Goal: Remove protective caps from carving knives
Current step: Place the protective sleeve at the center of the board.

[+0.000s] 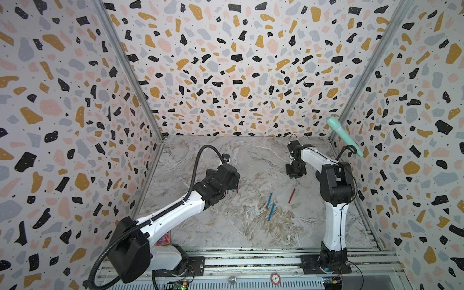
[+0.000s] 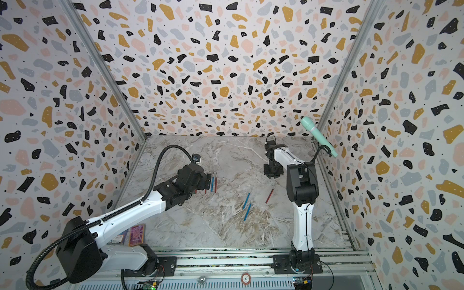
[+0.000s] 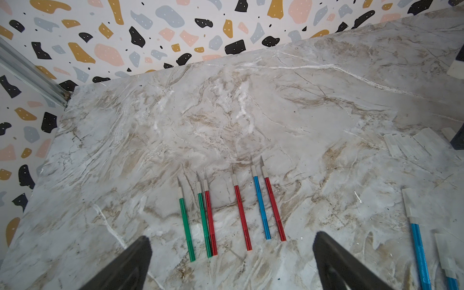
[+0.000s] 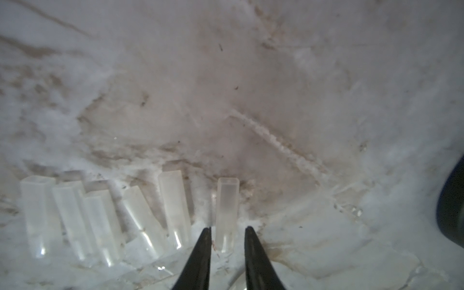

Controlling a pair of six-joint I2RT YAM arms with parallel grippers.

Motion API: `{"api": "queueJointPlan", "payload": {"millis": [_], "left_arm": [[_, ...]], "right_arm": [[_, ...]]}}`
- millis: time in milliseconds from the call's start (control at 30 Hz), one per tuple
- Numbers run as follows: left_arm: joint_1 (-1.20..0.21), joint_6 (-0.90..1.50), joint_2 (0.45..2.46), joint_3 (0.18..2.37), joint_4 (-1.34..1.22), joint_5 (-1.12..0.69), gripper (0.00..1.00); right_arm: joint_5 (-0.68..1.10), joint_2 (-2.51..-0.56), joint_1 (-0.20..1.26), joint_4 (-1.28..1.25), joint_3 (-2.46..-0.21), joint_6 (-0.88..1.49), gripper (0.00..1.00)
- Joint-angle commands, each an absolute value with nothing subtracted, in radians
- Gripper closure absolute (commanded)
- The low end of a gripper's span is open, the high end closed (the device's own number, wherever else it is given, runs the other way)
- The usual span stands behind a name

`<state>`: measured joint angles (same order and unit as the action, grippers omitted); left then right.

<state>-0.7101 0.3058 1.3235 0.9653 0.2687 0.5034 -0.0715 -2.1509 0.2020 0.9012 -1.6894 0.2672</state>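
Carving knives [image 3: 241,213], thin red, green, blue sticks, lower centre. Left claw [image 3: 232,236], right claw [image 4: 227,229] released; lift right crooked, you scatter clear plastic cap [image 4: 227,208] between tips.

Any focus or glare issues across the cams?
Right wrist view: soft throughout, clear caps hazy, small glints on them. Left wrist view: carving knives crisp, left end effector blurred at frame edge. Both top views: evenly lit, sharp, strong wide-angle perspective.

Six bare-bladed carving knives [image 3: 241,218], green, red, blue, rowed flat ahead of left gripper [image 3: 232,236], three capped knives [image 1: 271,212] to its right
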Motion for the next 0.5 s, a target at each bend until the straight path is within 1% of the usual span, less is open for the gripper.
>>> {"api": "queueJointPlan", "payload": {"millis": [0, 167, 233, 333, 467], "left_arm": [[-0.716, 0.290, 1.337, 1.008, 0.270, 0.476, 0.00], [-0.716, 0.302, 1.344, 1.016, 0.265, 0.381, 0.01], [-0.717, 0.313, 1.347, 1.019, 0.267, 0.346, 0.01], [-0.723, 0.334, 1.361, 1.022, 0.264, 0.267, 0.01], [-0.772, 0.389, 1.393, 1.030, 0.258, 0.228, 0.01]], "right_arm": [[-0.078, -2.029, 0.199, 0.938, -1.710, 0.283, 0.73], [-0.045, -1.877, 0.199, 0.900, -1.633, 0.299, 0.69], [-0.026, -1.809, 0.201, 0.890, -1.602, 0.302, 0.65], [0.000, -1.687, 0.208, 0.863, -1.529, 0.297, 0.52], [0.041, -1.490, 0.224, 0.802, -1.380, 0.292, 0.30]]}}
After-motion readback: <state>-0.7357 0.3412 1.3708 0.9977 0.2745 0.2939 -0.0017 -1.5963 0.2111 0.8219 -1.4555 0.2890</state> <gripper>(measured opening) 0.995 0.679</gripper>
